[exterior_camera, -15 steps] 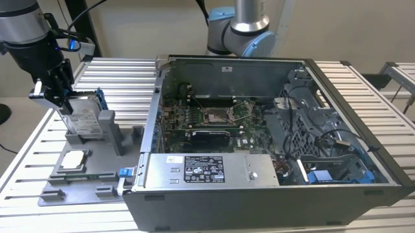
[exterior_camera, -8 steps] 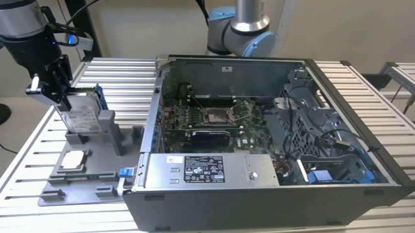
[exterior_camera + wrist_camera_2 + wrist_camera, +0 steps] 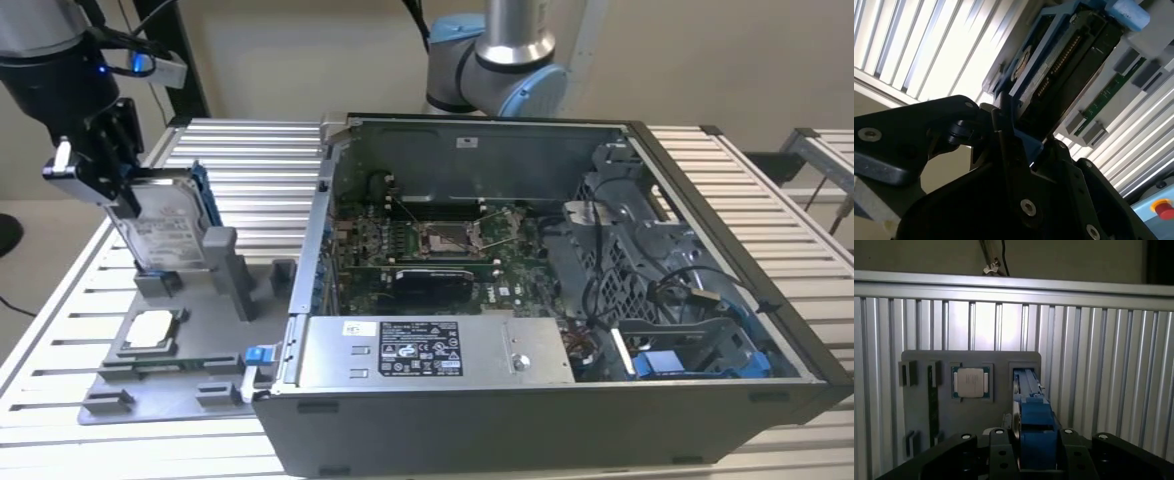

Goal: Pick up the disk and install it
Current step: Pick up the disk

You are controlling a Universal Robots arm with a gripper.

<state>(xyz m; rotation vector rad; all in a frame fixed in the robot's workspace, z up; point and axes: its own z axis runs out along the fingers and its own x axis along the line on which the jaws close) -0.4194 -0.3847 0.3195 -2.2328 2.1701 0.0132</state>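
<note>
- In the exterior view, the black two-fingered gripper [image 3: 123,190] stands at the exterior view's left, clamped from above on the flat silver disk [image 3: 163,228] with its white label and bright blue plastic carrier
- The disk is upright, its lower edge down among the posts of the grey plastic holder tray [image 3: 174,350], and I can't tell whether it has cleared them
- The open black computer case [image 3: 561,300] sits well apart, towards the exterior view's right, and the arm's wrist points straight down over the tray, the tool hanging vertical
- In the second wrist view, the black fingers [image 3: 1002,129] press on the blue frame at one end of the disk [image 3: 1059,70], so most of its length reaches out beyond the grip
- With a hold that narrow, I'd worry the disk could pivot or slip if its far end snags on a post
- In the first wrist view, looking down along the tool, the gripper [image 3: 1035,440] is closed only to the thickness of the disk [image 3: 1028,385], which sits edge-on between the jaws
- A small square silver chip [image 3: 971,382] lies in its pocket on the tray just beside, and a tilted pull could scrape the carrier against the slot walls
</note>
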